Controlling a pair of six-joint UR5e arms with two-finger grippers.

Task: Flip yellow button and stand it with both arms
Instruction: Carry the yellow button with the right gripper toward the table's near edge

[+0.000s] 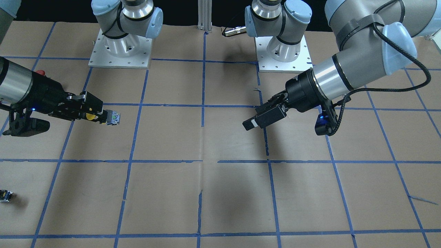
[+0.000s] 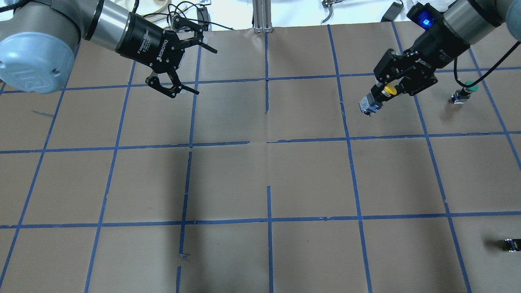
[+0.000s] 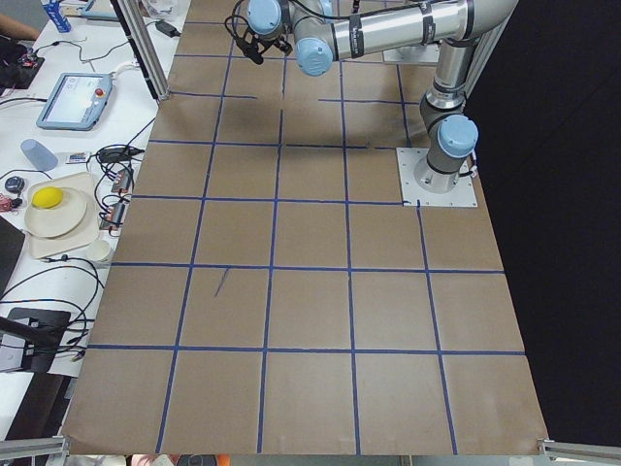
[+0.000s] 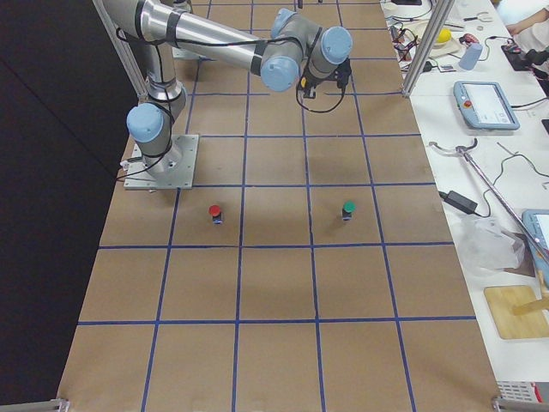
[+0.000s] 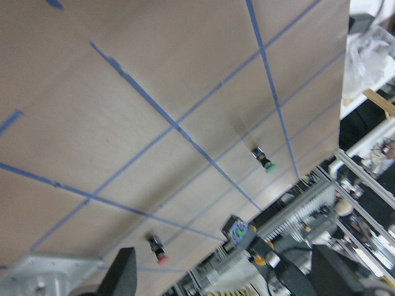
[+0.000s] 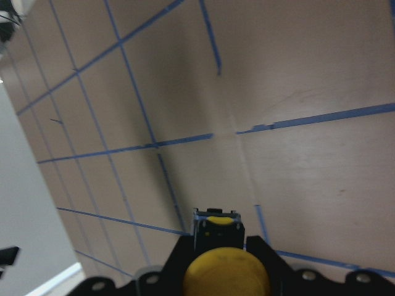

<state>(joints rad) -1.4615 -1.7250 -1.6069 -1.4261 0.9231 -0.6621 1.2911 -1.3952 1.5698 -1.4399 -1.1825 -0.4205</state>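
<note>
My right gripper (image 2: 384, 92) is shut on the yellow button (image 2: 389, 89) and holds it in the air above the table. The button lies sideways, and its grey-white contact block (image 2: 368, 103) points toward the table's middle. In the front-facing view the button (image 1: 91, 116) sticks out of the same gripper (image 1: 96, 112) at the left. In the right wrist view the yellow cap (image 6: 225, 271) sits between the fingers. My left gripper (image 2: 204, 71) is open and empty, raised over the table a little left of the middle and well apart from the button. It also shows in the front-facing view (image 1: 248, 124).
A green-capped button (image 2: 464, 92) stands on the table to the right of my right gripper. A red-capped button (image 4: 214, 212) stands near the right arm's base. A small dark part (image 2: 512, 245) lies at the near right edge. Brown paper with blue tape lines (image 2: 268, 221) covers the table.
</note>
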